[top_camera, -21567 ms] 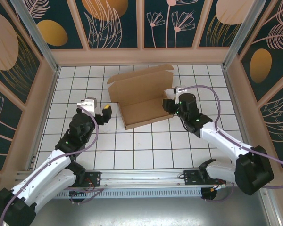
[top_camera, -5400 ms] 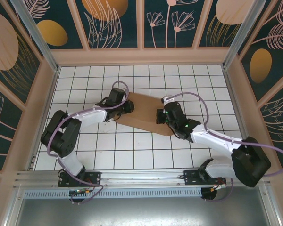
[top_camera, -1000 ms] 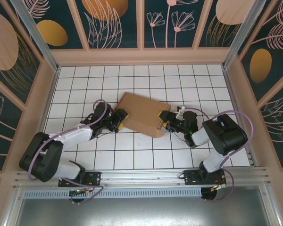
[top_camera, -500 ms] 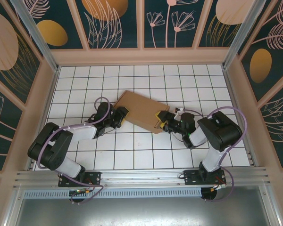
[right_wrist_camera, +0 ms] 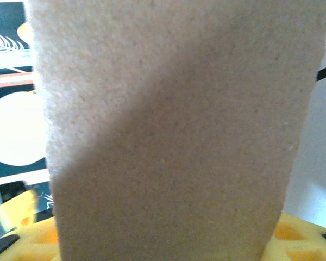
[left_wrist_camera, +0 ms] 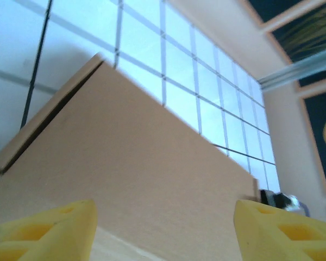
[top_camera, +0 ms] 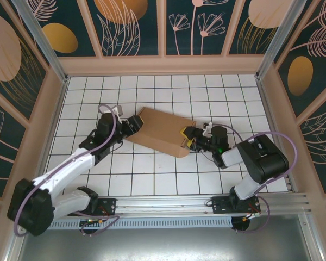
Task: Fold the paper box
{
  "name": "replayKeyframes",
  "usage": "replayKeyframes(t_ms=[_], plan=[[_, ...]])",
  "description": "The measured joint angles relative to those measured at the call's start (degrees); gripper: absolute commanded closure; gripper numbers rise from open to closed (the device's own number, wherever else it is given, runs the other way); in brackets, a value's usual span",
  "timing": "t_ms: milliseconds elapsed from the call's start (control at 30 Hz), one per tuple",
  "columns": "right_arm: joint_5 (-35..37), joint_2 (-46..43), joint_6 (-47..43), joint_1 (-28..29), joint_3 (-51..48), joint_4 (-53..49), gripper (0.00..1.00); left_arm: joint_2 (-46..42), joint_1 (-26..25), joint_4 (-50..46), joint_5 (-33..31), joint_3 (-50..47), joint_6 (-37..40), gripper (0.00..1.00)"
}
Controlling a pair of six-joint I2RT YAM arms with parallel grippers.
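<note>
Overhead, the paper box [top_camera: 160,132] lies folded flat and slightly askew at the centre of the frame, on the white gridded table [top_camera: 152,179]. The left gripper [top_camera: 133,124] meets the box's left end. The right gripper [top_camera: 188,137] meets its right end.

Next, the left wrist view — brown cardboard of the paper box [left_wrist_camera: 141,157] fills the middle. Its upper edge runs from upper left down toward the right, with a dark slit along the left side. The left gripper's two yellow fingers [left_wrist_camera: 49,234] sit in the lower corners, well apart, with cardboard across the gap between them. Whether the pads touch it cannot be told.

Finally, the right wrist view — a broad upright band of blurred cardboard [right_wrist_camera: 174,109] covers the centre of the frame. The right gripper's yellow fingers [right_wrist_camera: 301,239] show at lower left and lower right, one on each side of the band and clamped against it.
</note>
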Motion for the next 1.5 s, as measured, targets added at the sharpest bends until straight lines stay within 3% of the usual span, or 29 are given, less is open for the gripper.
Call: replayKeyframes(t_ms=[133, 333, 433, 700, 1067, 1300, 1500], plan=[[-1.6, -0.9, -1.46, -0.44, 1.33, -3.3, 0.48, -1.2, -2.23, -6.62, -1.07, 6.23, 14.67, 0.31], [-4.33, -1.55, -2.08, -1.92, 1.51, -4.96, 0.47, 7.72, -18.62, -15.72, -12.2, 13.88, 34.97, 0.3], [-5.27, -3.26, -2.12, -2.43, 1.51, -7.02, 0.47, 8.68, -21.77, -18.01, -15.76, 11.32, 43.19, 0.22], [-7.63, -9.01, -2.27, -2.47, 2.32, -11.04, 0.47, 7.13, -23.19, -17.31, -22.93, 7.1, 58.77, 0.25], [-8.41, -12.48, -0.57, -1.79, 3.67, -13.31, 0.47, 11.52, -25.51, -15.52, -30.58, 7.13, 71.06, 0.3], [-7.17, -12.98, 0.72, -0.13, 6.12, -13.35, 0.47, 11.78, -26.8, -9.42, -39.39, 6.49, 80.56, 0.3], [-7.48, -13.44, 2.03, 0.42, 6.38, -13.33, 0.47, 8.13, -28.37, -2.27, -40.83, 1.01, 90.58, 0.28]])
